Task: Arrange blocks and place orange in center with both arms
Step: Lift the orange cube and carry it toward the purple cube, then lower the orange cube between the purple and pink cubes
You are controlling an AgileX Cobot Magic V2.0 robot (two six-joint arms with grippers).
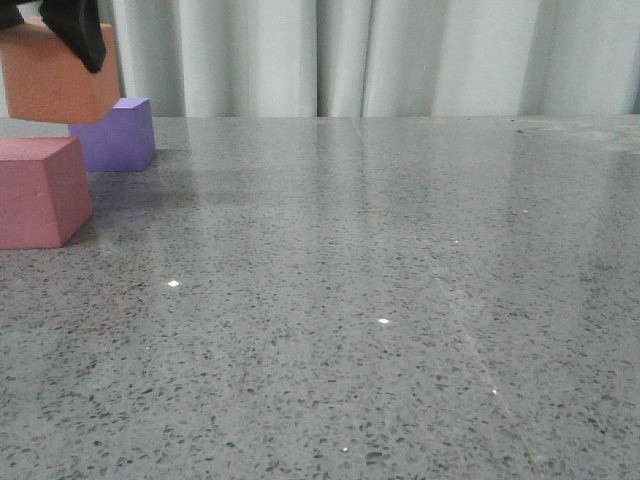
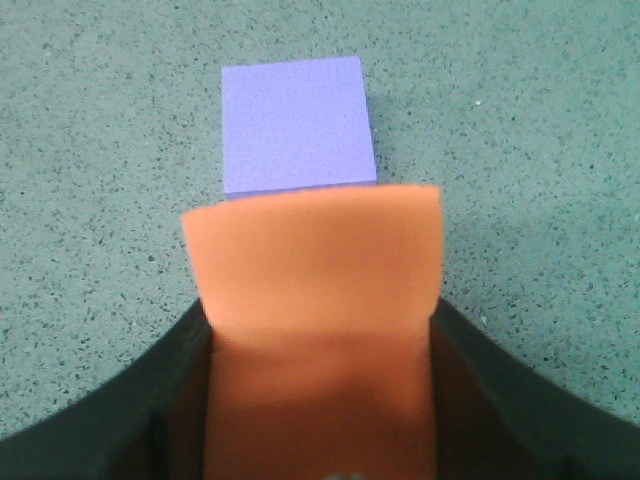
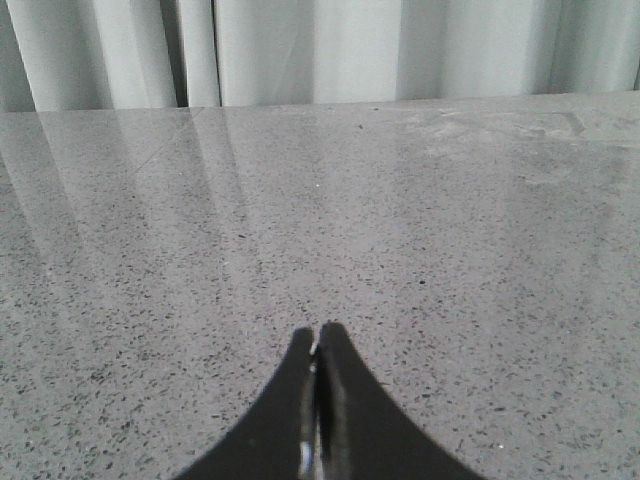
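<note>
The left gripper [image 2: 320, 400] is clamped on the orange block [image 2: 315, 300], one finger [image 2: 150, 410] on each side face; the block hangs clear of the surface [image 1: 380, 300], lifted above the other two. The purple block [image 2: 298, 125] sits on the surface just beyond the gripper's fingertips and below the held block; in the front view the pink block [image 1: 40, 190] rests nearer the camera, slightly apart from the purple one.

The step in hand appears to be carrying the orange block to the middle position; proceed as follows: keep the grip firm but do not crush the foam; keep the block level during travel; clear the purple block's top edge before descending; lower straight down until the underside meets the surface; release only once it is seated; withdraw vertically so the fingers do not drag it.

The right gripper [image 3: 318, 400] is closed on nothing, fingertips together above bare surface, well apart from all blocks; it is free to shift a neighbouring block if spacing requires.
</note>
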